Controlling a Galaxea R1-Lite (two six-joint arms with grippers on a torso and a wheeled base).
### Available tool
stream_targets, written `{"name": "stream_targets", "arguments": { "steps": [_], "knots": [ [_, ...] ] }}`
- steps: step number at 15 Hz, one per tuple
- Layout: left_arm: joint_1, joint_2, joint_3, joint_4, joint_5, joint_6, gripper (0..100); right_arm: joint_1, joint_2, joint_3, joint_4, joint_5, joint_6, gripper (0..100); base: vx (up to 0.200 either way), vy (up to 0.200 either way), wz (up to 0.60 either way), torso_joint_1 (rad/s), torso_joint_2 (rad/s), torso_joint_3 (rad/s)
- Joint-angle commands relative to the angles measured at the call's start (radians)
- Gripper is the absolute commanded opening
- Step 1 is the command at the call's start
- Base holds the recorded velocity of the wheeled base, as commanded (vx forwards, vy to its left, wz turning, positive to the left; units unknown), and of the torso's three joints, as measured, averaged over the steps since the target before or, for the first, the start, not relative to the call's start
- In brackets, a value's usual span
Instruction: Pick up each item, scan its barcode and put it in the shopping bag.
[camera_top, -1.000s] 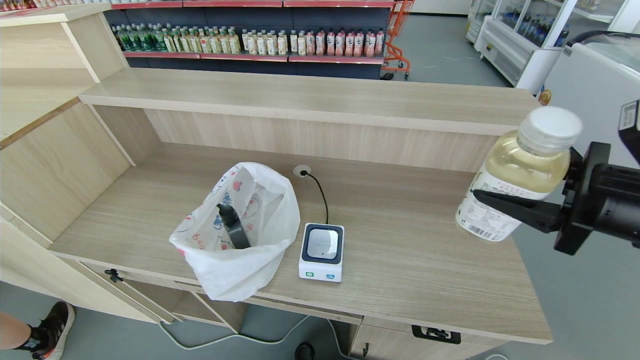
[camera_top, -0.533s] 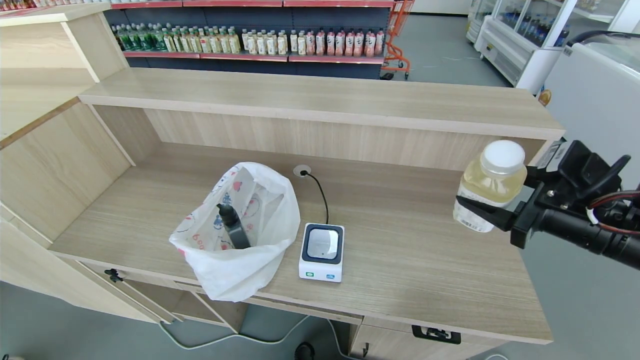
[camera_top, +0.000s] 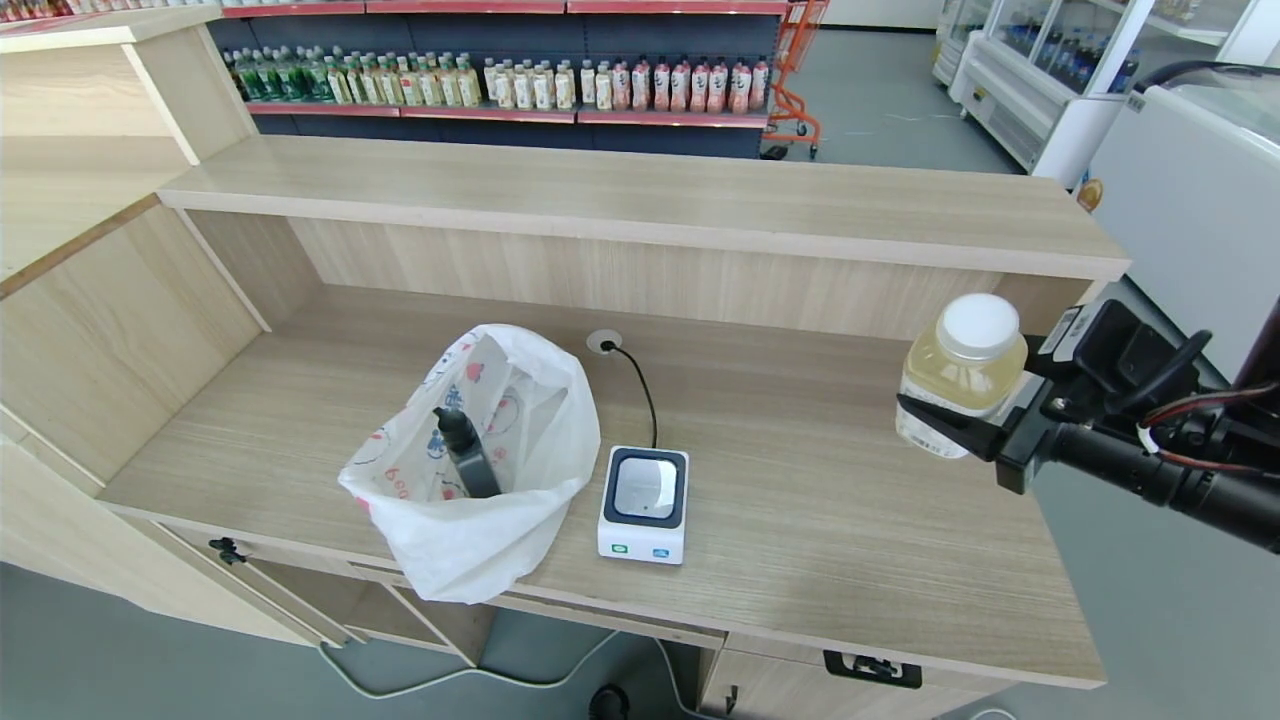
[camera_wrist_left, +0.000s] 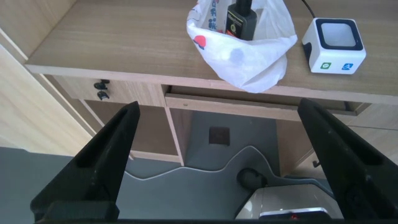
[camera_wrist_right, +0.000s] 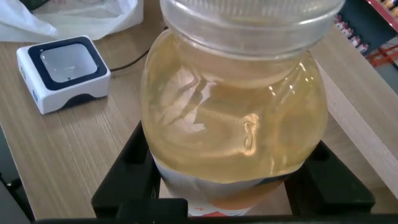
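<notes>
Item 1: right pincer (camera_top: 950, 412), clamped on the bottle (camera_top: 962, 375) of pale yellow drink. The bottle is upright with its white cap up, held over the counter's (camera_top: 850, 520) right end, close to the right edge.

Item 2: scanner (camera_top: 645, 503), by the near edge, just right of the shopping bag (camera_top: 480, 480). I see a wide stretch of wood between it and the bottle.

Item 3: shopping bag, mouth open, sagging over the near edge, with a dark bottle (camera_top: 465, 455) inside.

Item 4: left pincer (camera_wrist_left: 217, 162), fingers wide apart, low in front of the counter's near edge.
</notes>
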Motion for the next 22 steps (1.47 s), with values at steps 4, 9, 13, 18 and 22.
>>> {"name": "stream_targets", "arguments": {
  "steps": [4,9,13,18,22],
  "knots": [
    [0.0,0.002,0.0,0.0,0.0,-0.003,100,0.002,-0.005,0.002,-0.002,0.001,0.001,0,0.0,0.1,0.0,0.0,0.0,0.0],
    [0.0,0.002,0.0,-0.002,0.0,-0.006,100,0.003,0.014,-0.001,-0.002,0.004,-0.01,0,0.0,0.2,0.0,0.003,0.0,0.001],
    [0.0,0.002,0.0,0.0,0.0,-0.005,100,0.005,0.172,-0.06,-0.151,0.01,-0.042,0,0.0,0.2,0.0,0.0,0.0,0.005],
    [0.0,0.002,0.0,0.0,0.0,0.0,100,0.022,0.429,-0.165,-0.365,0.125,-0.043,0,0.0,0.16,0.0,0.001,0.0,0.004],
    [0.0,0.002,0.0,0.0,0.0,-0.002,100,0.031,0.518,-0.182,-0.442,0.177,-0.045,0,0.0,0.0,0.0,0.0,0.0,0.0]
  ]
}}
